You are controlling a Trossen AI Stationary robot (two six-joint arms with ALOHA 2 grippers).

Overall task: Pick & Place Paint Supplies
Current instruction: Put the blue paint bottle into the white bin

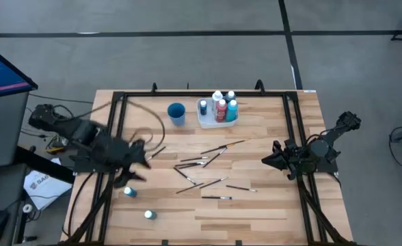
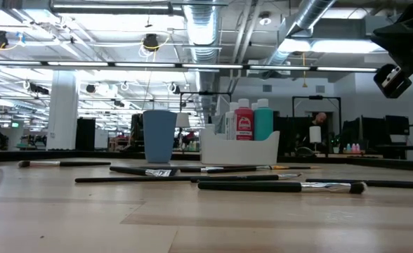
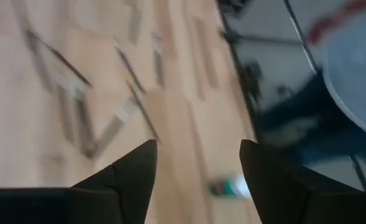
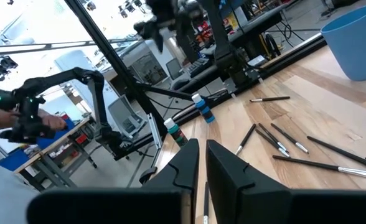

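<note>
High view, left gripper [image 1: 141, 162]: at nine o'clock, jaws spread apart, nothing between them.
Stray bottles: one blue bottle [image 1: 129, 192] just beside that gripper, one teal bottle [image 1: 148, 215] at seven o'clock.
Blue cup [image 1: 176, 113]: at twelve o'clock, upright.
White tray [image 1: 208, 121]: beside the cup, holding five bottles [image 1: 221, 107].
Paintbrushes [image 1: 204, 164]: scattered at centre.
Right gripper [image 1: 269, 161]: at three o'clock, fingers nearly closed, empty.
</note>
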